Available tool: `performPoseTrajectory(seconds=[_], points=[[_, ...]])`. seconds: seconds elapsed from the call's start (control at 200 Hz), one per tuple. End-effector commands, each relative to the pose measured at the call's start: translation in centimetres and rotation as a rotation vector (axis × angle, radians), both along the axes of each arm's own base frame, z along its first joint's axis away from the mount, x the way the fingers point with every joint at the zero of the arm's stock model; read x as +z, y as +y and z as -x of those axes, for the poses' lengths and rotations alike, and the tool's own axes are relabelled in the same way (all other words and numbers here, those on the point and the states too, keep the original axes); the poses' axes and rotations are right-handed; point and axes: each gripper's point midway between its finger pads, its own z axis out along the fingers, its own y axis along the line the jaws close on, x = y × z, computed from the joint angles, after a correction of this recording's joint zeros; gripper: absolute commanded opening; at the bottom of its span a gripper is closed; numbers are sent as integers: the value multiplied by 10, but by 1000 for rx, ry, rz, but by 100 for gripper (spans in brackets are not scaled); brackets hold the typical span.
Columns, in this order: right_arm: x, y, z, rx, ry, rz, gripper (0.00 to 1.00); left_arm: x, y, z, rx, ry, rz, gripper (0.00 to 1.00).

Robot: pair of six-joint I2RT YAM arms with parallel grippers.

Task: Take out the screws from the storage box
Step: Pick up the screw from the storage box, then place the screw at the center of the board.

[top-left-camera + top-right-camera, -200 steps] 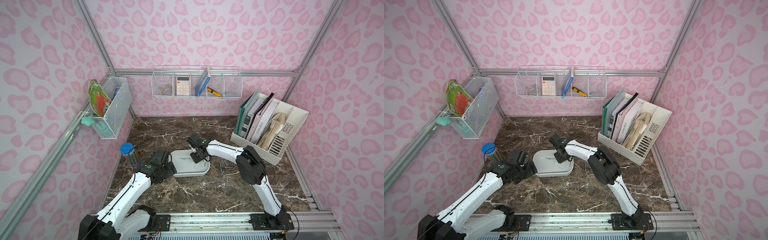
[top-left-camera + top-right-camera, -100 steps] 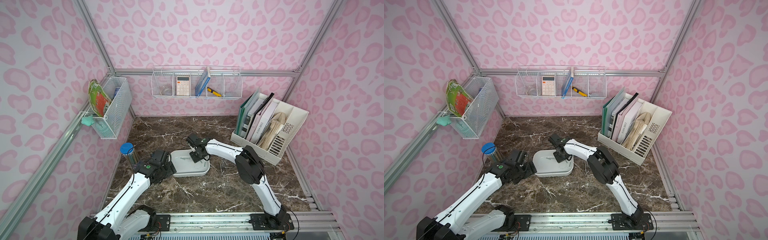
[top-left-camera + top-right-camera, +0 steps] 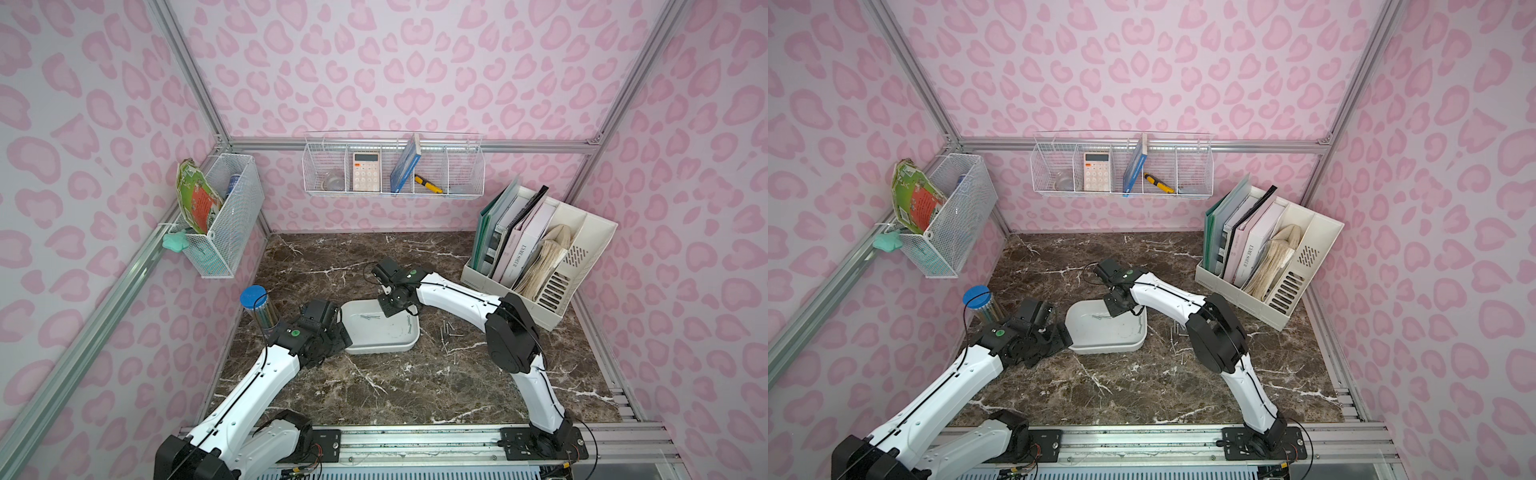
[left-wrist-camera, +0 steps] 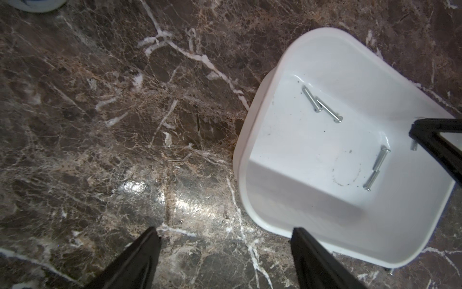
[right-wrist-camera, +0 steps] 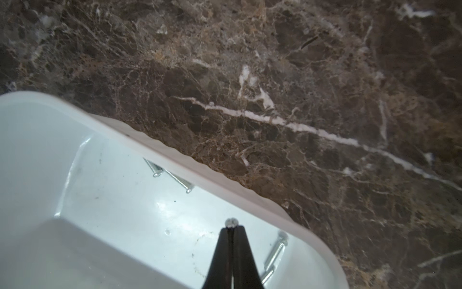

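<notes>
On the marble bench point(image 3: 395, 382), a screw point(image 5: 231, 222) is pinched by the right tool point(image 5: 231, 229) above the storage box point(image 5: 112, 200); the left tool point(image 4: 224, 229) is held spread.

dark marble desk point(image 3: 395, 395): white storage box point(image 3: 386, 348) near the middle, loose screws point(image 3: 446, 332) just beside it, file organiser point(image 3: 592, 232) in the far right corner, blue-lidded jar point(image 3: 254, 296) by the left edge.
</notes>
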Motion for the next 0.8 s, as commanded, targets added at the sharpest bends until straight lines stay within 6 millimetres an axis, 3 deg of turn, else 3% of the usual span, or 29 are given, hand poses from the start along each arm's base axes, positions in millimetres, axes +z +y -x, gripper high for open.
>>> performPoseTrajectory(seconds=[0.0,0.38,0.615,0.775,0.795], points=[[7,-7,-2,-34,-22,3,1,1,2,1,4,7,-12,87],[37,-35,5,-113,-46,-51,1,6,-6,-9,-18,5,6,87],[49,-86,13,-209,-62,-46,1,5,-11,-24,-29,12,8,87],[44,-120,25,-263,-48,-49,1,4,-17,-33,-41,9,23,87],[31,-129,32,-269,-27,-24,1,3,-17,-34,-43,10,21,87]])
